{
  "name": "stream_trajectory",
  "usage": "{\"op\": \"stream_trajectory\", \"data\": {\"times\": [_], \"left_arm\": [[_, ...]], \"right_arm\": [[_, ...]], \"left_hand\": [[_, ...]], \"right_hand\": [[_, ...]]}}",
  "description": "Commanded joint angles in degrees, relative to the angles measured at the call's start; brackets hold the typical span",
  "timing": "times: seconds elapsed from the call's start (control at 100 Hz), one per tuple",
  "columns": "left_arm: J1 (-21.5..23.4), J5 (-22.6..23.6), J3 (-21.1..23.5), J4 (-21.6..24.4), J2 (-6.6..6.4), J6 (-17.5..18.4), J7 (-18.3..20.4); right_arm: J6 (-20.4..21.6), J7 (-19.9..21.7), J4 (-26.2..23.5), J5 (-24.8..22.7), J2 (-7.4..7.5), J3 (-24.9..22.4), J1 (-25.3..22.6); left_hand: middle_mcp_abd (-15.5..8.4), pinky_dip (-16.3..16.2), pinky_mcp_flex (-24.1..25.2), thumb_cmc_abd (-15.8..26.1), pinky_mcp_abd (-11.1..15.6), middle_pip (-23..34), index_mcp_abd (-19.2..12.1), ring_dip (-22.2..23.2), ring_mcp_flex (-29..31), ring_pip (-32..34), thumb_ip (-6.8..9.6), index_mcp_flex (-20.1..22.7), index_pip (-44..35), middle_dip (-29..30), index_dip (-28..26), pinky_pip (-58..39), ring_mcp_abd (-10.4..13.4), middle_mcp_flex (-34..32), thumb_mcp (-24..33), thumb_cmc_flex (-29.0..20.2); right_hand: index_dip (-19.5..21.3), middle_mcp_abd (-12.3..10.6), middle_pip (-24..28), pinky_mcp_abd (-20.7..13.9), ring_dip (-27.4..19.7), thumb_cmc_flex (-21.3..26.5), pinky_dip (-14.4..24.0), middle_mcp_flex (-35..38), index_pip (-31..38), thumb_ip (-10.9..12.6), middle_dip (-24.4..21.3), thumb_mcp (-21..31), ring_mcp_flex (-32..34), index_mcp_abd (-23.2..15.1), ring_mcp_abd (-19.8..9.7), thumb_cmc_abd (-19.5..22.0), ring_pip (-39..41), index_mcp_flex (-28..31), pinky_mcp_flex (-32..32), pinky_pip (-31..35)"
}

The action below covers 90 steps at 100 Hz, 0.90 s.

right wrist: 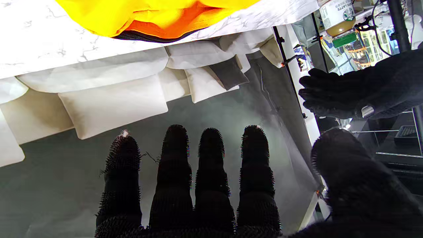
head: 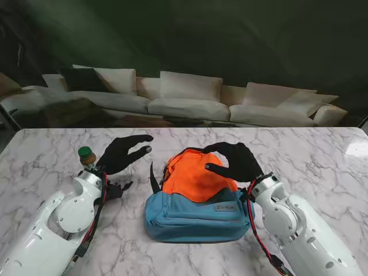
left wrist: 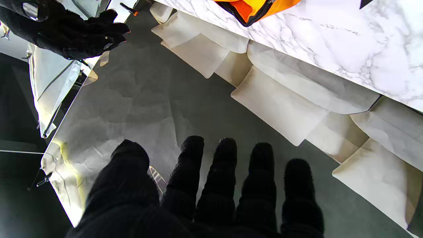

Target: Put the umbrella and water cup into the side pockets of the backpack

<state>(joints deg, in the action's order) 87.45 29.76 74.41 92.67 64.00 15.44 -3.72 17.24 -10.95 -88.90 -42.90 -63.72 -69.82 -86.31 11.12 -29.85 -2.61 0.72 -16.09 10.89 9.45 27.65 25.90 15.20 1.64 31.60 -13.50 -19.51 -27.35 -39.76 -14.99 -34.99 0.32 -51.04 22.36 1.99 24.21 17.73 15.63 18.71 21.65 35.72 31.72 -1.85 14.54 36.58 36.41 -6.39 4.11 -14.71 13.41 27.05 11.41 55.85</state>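
Presently the backpack (head: 195, 198) lies at centre table, pockets unfilled; the left hand (head: 122, 154) hovers released, fingers spread, just right of the water cup (head: 87, 156), pointing away from it; the right hand (head: 234, 161) hangs released over the backpack's far edge; no umbrella is visible.

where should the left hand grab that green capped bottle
Take the bottle around its body beneath the green cap. It looks upright, just outside the left hand, mostly hidden behind that wrist. Come from its right side with open fingers wrapping the barrel; the cap looks too small for a firm hold.
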Motion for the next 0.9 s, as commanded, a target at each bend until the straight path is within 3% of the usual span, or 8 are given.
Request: {"op": "stream_trajectory", "data": {"times": [0.0,0.3,0.59,0.89], "left_arm": [[0.0,0.0,-0.1,0.1,0.08,-0.1,0.7],[0.2,0.4,0.2,0.5,-0.04,0.3,1.0],[0.1,-0.3,0.2,0.3,0.07,0.0,0.8],[-0.2,-0.4,-0.4,0.4,0.08,-0.6,1.0]], "right_arm": [[-0.2,0.0,0.0,-0.2,0.0,-0.2,-0.2],[-0.1,-0.7,-0.8,-1.9,0.14,-0.7,-1.0],[-0.7,-2.0,-0.6,-4.5,0.33,-1.3,-0.2],[0.1,2.2,7.5,-3.0,0.82,1.0,9.0]], "left_hand": [[0.0,-1.0,0.7,2.6,-0.5,1.1,0.7,0.5,0.9,0.9,-1.75,1.3,-0.2,-0.7,-0.4,-1.2,-0.1,-0.9,-1.7,-1.0],[0.0,-0.9,0.7,2.7,-0.6,0.9,0.7,0.5,0.9,0.8,-1.76,1.1,-0.1,-0.6,-0.3,-1.2,-0.1,-0.9,-1.7,-0.8],[0.0,-0.8,0.7,3.2,-0.6,0.8,0.8,0.5,0.9,0.8,-1.84,1.0,0.1,-0.6,-0.3,-1.0,-0.1,-0.9,-1.8,-0.3],[0.0,-0.9,0.7,3.1,-0.5,0.9,0.9,0.5,1.0,0.8,-1.83,0.9,0.2,-0.7,-0.2,-0.9,-0.1,-0.9,-1.8,-0.4]], "right_hand": [[-0.3,-0.7,-0.6,0.1,-0.8,0.1,0.7,-0.5,-0.8,-0.5,0.1,0.1,0.1,-0.5,-1.1,1.3,-1.8,-0.2,-0.3,-0.8],[-0.3,-0.6,-0.6,0.2,-0.8,0.1,0.7,-0.7,-0.8,-0.5,0.0,0.3,-0.1,-0.5,-0.9,0.8,-1.8,0.0,-0.5,-0.9],[-0.1,1.0,0.3,0.1,-0.3,-1.7,1.1,-4.7,-1.6,-0.8,0.6,-0.9,-1.8,-0.3,0.7,-0.6,-1.4,-1.8,-1.3,-0.8],[0.2,0.5,0.9,-0.6,-0.2,-5.5,1.3,-9.3,-3.0,-1.1,0.9,-3.1,-4.7,0.6,-0.2,-2.5,-1.9,-6.8,-3.5,-2.2]]}}
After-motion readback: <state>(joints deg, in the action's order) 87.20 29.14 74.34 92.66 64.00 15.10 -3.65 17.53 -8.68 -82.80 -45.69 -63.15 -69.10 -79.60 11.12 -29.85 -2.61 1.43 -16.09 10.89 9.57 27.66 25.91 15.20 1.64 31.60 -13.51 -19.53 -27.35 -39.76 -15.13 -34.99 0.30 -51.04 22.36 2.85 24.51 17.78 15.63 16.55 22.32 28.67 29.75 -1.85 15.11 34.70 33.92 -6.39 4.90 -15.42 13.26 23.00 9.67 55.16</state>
